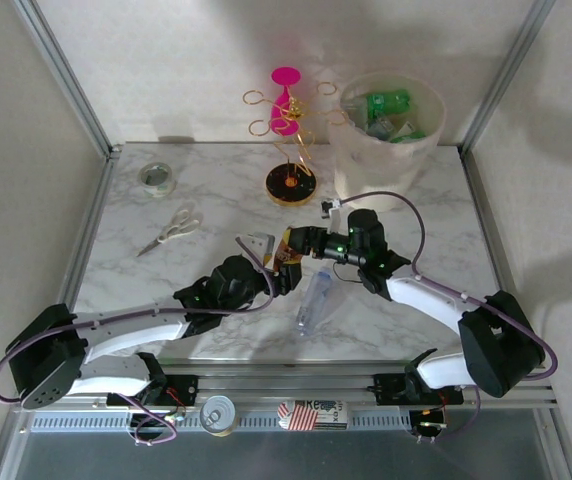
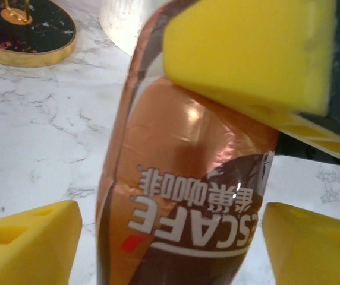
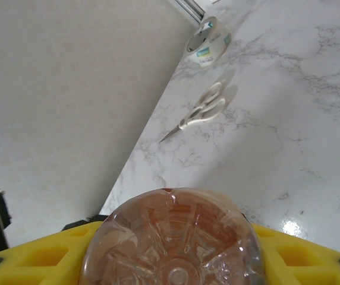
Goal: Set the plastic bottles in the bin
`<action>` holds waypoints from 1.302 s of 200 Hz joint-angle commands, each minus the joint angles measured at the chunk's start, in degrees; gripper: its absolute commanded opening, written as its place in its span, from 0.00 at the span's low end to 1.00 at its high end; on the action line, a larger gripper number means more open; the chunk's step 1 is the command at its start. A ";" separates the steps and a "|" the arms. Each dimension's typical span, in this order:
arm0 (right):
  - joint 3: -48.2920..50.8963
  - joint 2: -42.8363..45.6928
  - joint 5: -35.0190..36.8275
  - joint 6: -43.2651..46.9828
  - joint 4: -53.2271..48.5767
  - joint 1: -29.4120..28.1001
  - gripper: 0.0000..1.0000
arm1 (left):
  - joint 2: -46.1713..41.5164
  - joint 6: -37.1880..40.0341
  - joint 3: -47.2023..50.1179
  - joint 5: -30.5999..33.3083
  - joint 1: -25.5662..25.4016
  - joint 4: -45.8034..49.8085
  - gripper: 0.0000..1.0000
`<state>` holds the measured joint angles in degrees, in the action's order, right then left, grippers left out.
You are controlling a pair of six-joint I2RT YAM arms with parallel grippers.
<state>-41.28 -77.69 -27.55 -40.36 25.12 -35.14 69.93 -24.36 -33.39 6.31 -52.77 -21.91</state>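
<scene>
Right gripper (image 3: 173, 258), the arm nearer the bin (image 1: 361, 165) at upper right, clamps the orange-brown bottle (image 2: 182, 178) at frame centre, its long axis across those fingers; left gripper (image 2: 170, 243) stands spread either side of it.

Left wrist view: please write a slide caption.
Brown coffee bottle between the open fingers of the left end effector.

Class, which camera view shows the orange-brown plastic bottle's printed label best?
The left wrist view: the orange-brown plastic bottle is large there, its label lettering readable though upside down. The top external view shows the bottle small, label unreadable. The right wrist view shows its ribbed base, no label.
</scene>
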 commanded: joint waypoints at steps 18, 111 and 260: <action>-8.47 1.70 6.97 8.29 -11.84 0.44 0.47 | -7.01 -3.20 3.27 9.05 1.35 -0.84 1.00; -28.43 8.72 18.43 17.87 -20.63 18.17 0.45 | -15.72 -19.45 14.98 8.03 15.90 -0.60 1.00; -51.36 -12.40 21.73 16.12 -22.04 33.26 0.44 | -19.57 -23.11 18.88 7.63 18.09 2.31 0.99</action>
<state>-87.88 -88.01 -3.20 -24.82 6.66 -2.07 51.68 -45.95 -15.64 13.54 -35.40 -20.73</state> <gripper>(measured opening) 0.533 0.995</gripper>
